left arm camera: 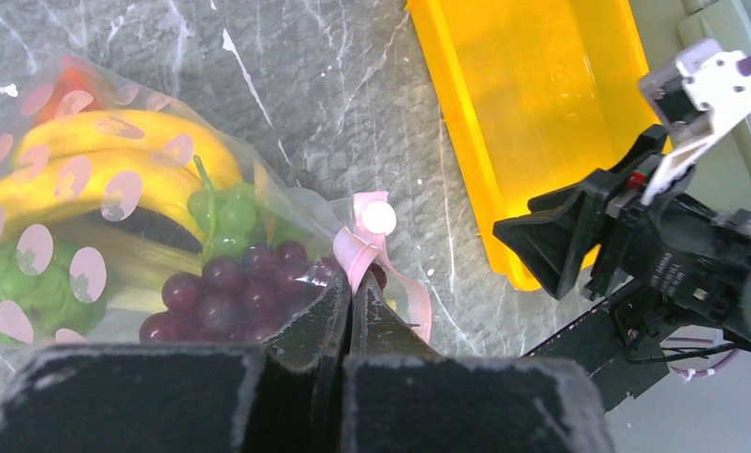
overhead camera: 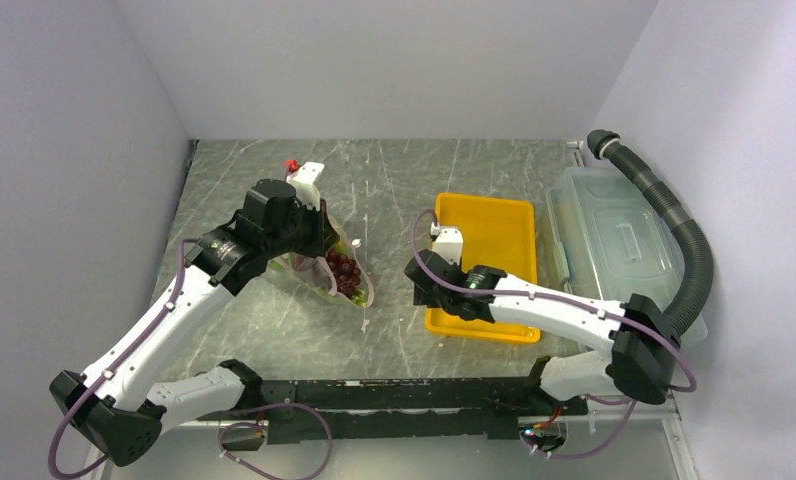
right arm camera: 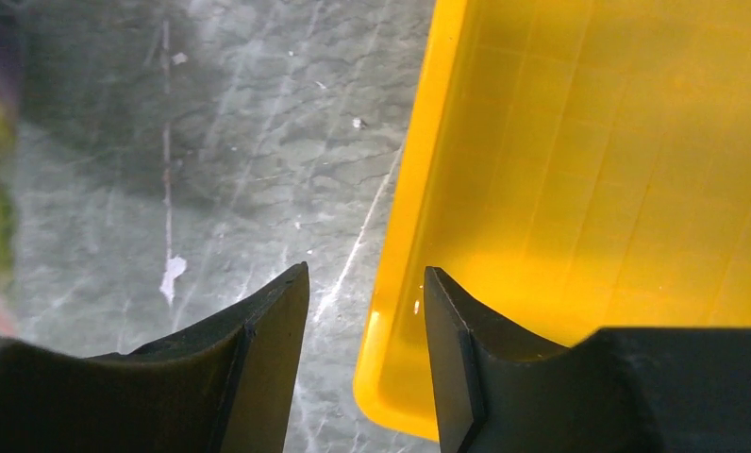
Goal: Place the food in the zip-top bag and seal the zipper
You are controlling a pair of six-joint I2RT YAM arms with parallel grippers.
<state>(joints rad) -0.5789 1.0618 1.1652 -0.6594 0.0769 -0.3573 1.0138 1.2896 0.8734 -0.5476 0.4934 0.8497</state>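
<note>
The zip-top bag (overhead camera: 336,272) lies left of centre, and the food shows through it: yellow bananas (left arm camera: 98,156), green grapes (left arm camera: 225,212), purple grapes (left arm camera: 225,293), a green leafy piece (left arm camera: 13,283) and a small orange piece (left arm camera: 65,80). My left gripper (left arm camera: 351,283) is shut on the pink zipper (left arm camera: 367,247) at the bag's mouth, which curls loosely beyond the fingertips. My right gripper (right arm camera: 365,274) stands open with nothing in it, hanging over the near left corner of the yellow tray (right arm camera: 589,170), apart from the bag (left arm camera: 89,189).
The yellow tray (overhead camera: 494,225) sits at centre right. A translucent lidded bin (overhead camera: 614,240) stands beside it at the right wall, with a black corrugated hose (overhead camera: 689,250) curving over it. The right gripper (left arm camera: 542,250) sits clear of the bag's mouth.
</note>
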